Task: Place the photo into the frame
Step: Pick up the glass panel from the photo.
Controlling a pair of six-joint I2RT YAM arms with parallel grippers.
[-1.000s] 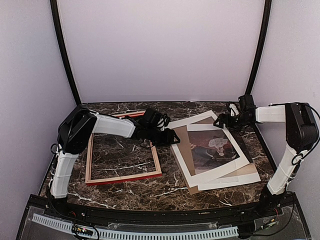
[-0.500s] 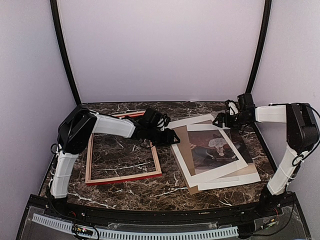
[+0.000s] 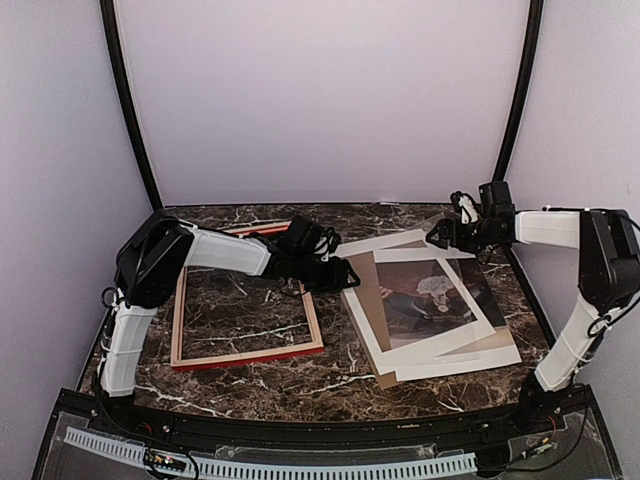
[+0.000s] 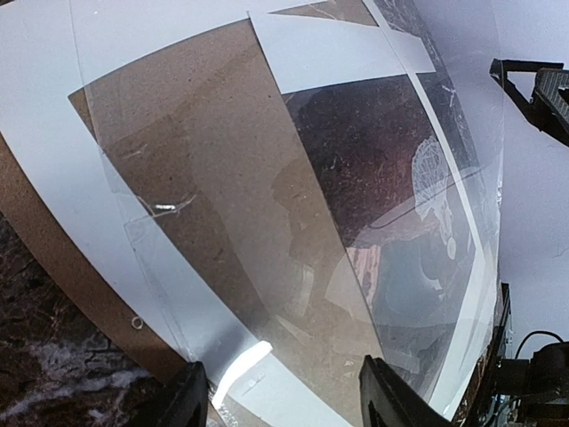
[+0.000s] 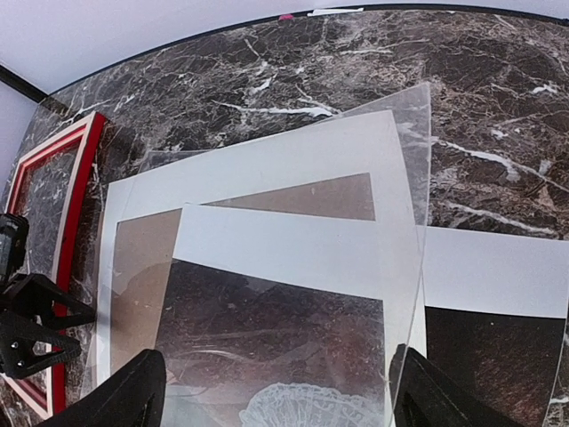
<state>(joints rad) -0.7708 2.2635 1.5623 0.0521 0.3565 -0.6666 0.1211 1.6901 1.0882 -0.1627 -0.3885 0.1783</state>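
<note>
While the frame point(image 3: 250, 357) lies unfilled at near left, the left gripper point(image 3: 345, 275) sits at the stack's edge, fingers parted. The photo point(image 3: 430, 300) lies face up under the clear sheet point(image 5: 409, 151), outside the frame. Farther back, the right gripper point(image 3: 442, 235) has drawn back slightly, fingers wide and gripping nothing. Insertion has not begun.
</note>
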